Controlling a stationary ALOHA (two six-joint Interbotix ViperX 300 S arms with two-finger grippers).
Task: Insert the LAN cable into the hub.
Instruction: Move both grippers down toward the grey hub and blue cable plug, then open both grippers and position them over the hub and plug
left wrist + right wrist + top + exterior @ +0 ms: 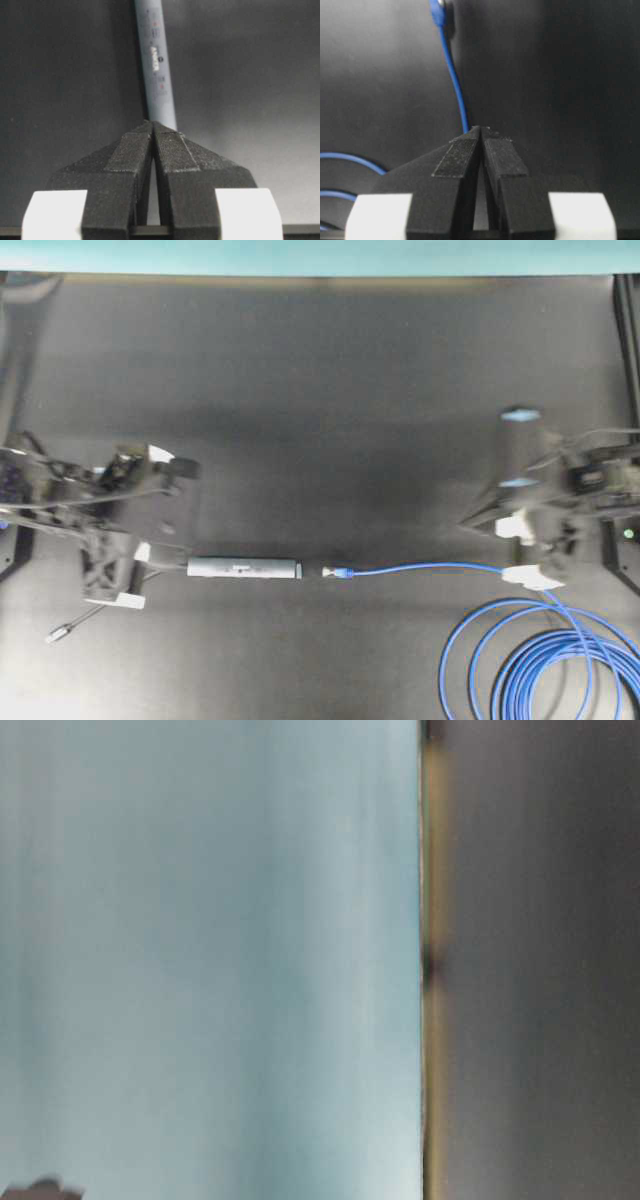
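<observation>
The hub (245,567) is a slim light-grey bar lying flat left of the table's middle. The LAN cable's plug (338,571) lies in line with the hub's right end, with a small dark gap between them. The blue LAN cable (430,567) runs right from the plug to loose coils. My left gripper (178,540) is shut and empty by the hub's left end. In the left wrist view the hub (159,75) stretches away beyond the closed left gripper (152,122). My right gripper (468,524) is shut and empty above the cable. The right wrist view shows the cable (455,80) beyond the closed right gripper (481,128).
The cable's coils (560,660) fill the front right corner. The hub's thin grey lead ends in a small silver plug (57,635) at the front left. The table-level view is blurred and shows only a pale wall and dark table.
</observation>
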